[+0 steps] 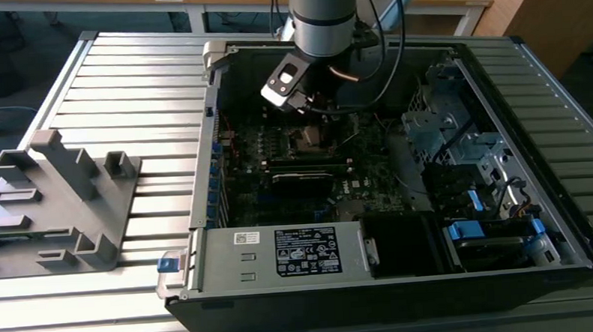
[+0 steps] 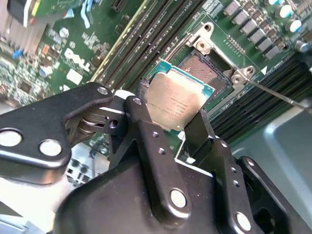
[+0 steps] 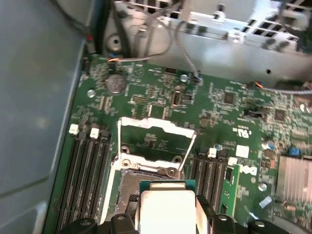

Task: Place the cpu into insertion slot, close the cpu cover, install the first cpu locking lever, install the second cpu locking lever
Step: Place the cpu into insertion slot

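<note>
arm: a silver-grey jointed robot arm [image 1: 322, 15] reaches down from above into an open black computer case [image 1: 382, 293] that lies on its side.
desk: a ribbed silver-grey metal desk [image 1: 133, 90] carries the case. a grey plastic fixture with upright blocks [image 1: 63, 199] stands near the desk's edge at the exterior view's left, well apart from the case.
tool: the black two-fingered tool [image 2: 173, 109] [image 3: 165, 213] is clamped on the chip. its black fingers [image 2: 141, 117] press against opposite edges of it. in the exterior view the tool [image 1: 309, 102] hangs over the far half of the board.
cpu: the small flat square cpu with a dull silver-grey metal top and a green rim [image 2: 178, 100] [image 3: 165, 207] sits between the fingers, held over the board just beside the socket. it is not seated. in the second wrist view one edge of it overlaps the socket's rim.
insertion slot: the small dark square insertion slot with a metal rim [image 2: 202, 70] [image 3: 127, 187] is uncovered, with its pin field bare in both wrist views.
cpu cover: the thin silver metal cpu cover with a square cut-out [image 3: 156, 126] stands swung up on the slot's far side, open.
lever: a thin bright metal rod [image 2: 273, 92] runs out from one corner of the socket. whether it is latched cannot be told.
board: the dark green motherboard [image 3: 219, 97] [image 1: 378, 192] lines the case floor. long black memory slots [image 3: 87, 170] flank the socket on both sides. a silver finned heat sink [image 3: 295, 178] sits well away from it.
</note>
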